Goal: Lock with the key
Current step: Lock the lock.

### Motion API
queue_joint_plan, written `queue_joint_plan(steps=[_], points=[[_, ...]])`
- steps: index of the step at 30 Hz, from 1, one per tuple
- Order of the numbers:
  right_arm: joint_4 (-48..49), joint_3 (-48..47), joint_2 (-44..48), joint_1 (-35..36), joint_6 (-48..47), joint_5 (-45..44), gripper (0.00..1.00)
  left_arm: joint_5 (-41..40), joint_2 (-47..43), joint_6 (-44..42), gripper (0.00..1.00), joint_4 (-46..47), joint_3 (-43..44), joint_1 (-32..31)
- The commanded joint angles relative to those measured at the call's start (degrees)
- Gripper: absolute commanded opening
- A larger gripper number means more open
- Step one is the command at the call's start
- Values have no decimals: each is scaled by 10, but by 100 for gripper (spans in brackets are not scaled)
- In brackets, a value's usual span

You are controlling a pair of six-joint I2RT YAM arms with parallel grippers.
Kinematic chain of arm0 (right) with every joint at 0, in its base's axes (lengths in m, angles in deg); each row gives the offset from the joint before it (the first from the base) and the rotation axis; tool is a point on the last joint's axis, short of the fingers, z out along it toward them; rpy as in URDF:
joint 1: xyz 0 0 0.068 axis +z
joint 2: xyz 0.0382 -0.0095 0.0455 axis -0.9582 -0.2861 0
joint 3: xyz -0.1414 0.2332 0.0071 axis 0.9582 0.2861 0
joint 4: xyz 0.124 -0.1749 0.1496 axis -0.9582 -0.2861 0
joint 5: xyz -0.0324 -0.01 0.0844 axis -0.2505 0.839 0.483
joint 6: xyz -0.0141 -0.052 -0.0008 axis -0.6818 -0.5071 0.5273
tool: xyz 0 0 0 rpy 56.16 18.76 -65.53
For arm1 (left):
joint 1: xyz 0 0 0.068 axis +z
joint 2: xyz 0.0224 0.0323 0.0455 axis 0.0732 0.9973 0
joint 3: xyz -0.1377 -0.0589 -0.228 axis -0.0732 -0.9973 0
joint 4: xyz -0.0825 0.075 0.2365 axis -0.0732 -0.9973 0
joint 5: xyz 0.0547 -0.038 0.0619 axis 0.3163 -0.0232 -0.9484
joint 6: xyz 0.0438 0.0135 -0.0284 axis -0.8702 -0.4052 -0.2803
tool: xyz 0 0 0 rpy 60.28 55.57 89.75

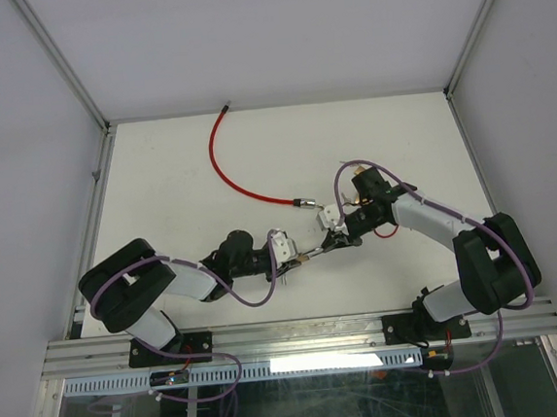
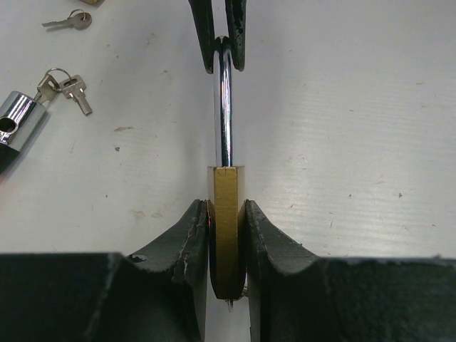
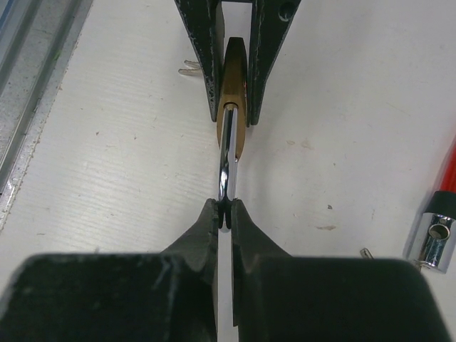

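Top view: shows small brass padlock with chrome shackle (image 1: 309, 254) near middle of white tabletop (image 1: 159, 180), held between both arms. Clamped on padlock's brass end: L gripper (image 1: 299, 258). Clamped on its shackle end: R gripper (image 1: 326, 247). Beyond padlock, toward far wall: long red cable (image 1: 218, 160) w/ chrome end fitting (image 1: 305, 203), fitting the part closest to padlock but apart from it. Keys too small to make out here.

L wrist view: looks along padlock, edge-on. L gripper (image 2: 226, 210) clenched on flat faces of brass body, pads touching both sides. Shackle straight out from body to R gripper (image 2: 223, 53), pinched tight on shackle's bend. Frame-left of padlock, on tabletop & apart from it: pair of small silver keys on a ring (image 2: 64, 87), just beside chrome end fitting (image 2: 16, 117). Farther off, at top-left corner: lone silver key (image 2: 68, 20).

R wrist view: shows padlock (image 3: 234, 78) from opposite end. R gripper (image 3: 225, 210) clenched on shackle bend; beyond, brass body squeezed between L gripper (image 3: 234, 114) fingers. Frame-right of padlock, apart from it: chrome end fitting (image 3: 434, 239) & bit of red cable (image 3: 447, 167). Cannot tell whether shackle seated in body, nor whether any key in keyhole.
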Motion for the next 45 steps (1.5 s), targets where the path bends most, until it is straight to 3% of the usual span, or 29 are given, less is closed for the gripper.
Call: queue_joint_plan(steps=[1, 15, 25, 35, 45], points=[[31, 0, -12, 11, 2, -1, 0, 37, 10, -11, 0, 50, 10, 3], [51, -11, -10, 33, 48, 46, 0, 26, 8, 1, 0, 58, -8, 6], [33, -27, 70, 32, 71, 17, 0, 45, 27, 14, 0, 61, 18, 6], [27, -33, 47, 31, 69, 5, 0, 52, 48, 15, 0, 49, 41, 6], [23, -33, 9, 43, 61, 52, 0, 37, 66, 8, 0, 63, 14, 6]])
